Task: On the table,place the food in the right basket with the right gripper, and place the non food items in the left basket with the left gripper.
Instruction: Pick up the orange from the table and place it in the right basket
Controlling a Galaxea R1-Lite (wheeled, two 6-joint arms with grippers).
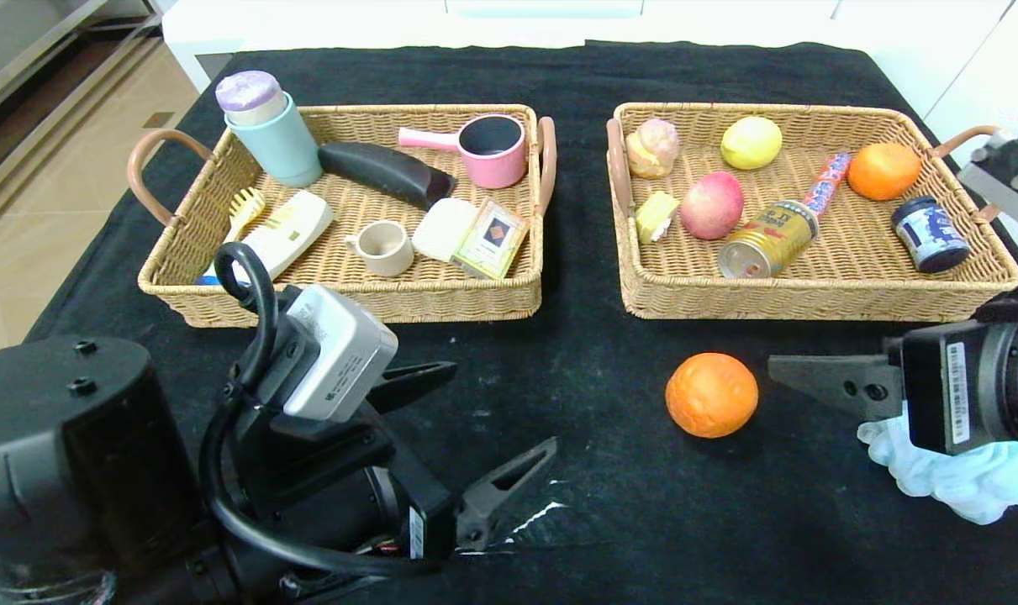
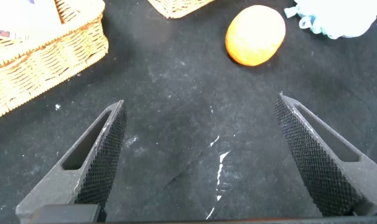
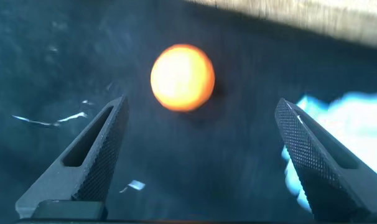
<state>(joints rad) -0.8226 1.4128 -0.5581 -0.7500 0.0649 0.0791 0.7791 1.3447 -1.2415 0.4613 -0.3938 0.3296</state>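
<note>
In front of you is a table [image 1: 609, 521] draped in black cloth. Directly on it sit two wicker trays side by side: the left basket [image 1: 181, 286] beyond your left gripper [image 1: 475, 437], the right basket [image 1: 811, 298] beyond your right gripper [image 1: 799, 370]. A loose orange [image 1: 711, 394] lies just ahead of the right gripper's fingers. A pale-blue mesh pouf [image 1: 962, 475] lies beneath that gripper. A small white tear [image 1: 534, 514] shows near the left gripper's tips.
</note>
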